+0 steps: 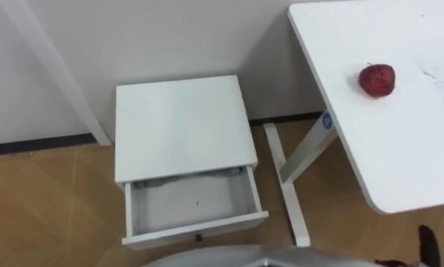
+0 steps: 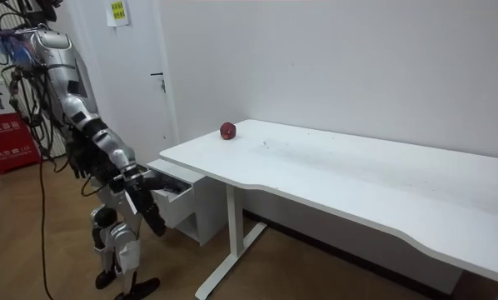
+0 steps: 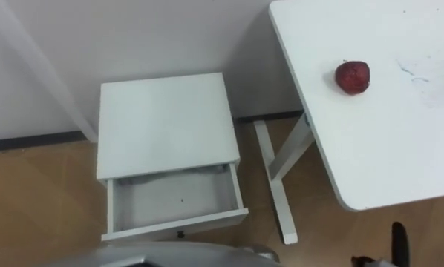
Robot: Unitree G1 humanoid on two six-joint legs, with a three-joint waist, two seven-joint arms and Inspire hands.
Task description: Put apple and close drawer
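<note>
A red apple (image 1: 376,80) lies near the left edge of the white table (image 1: 407,148), to the right of me. Left of the table a small white cabinet (image 1: 181,122) stands against the wall. Its drawer (image 1: 196,200) is pulled out toward me and holds nothing. My right hand (image 1: 428,248) shows as a dark straight finger at the bottom right, below the table's front edge and away from the apple. In the room view I stand facing the cabinet, and that hand (image 2: 149,208) hangs open in front of the drawer, holding nothing.
The table's white leg and foot (image 1: 289,185) stand on the wood floor between cabinet and table. A slanted white post (image 1: 55,70) runs down the wall left of the cabinet. A red box (image 2: 12,137) stands behind me at the room view's left.
</note>
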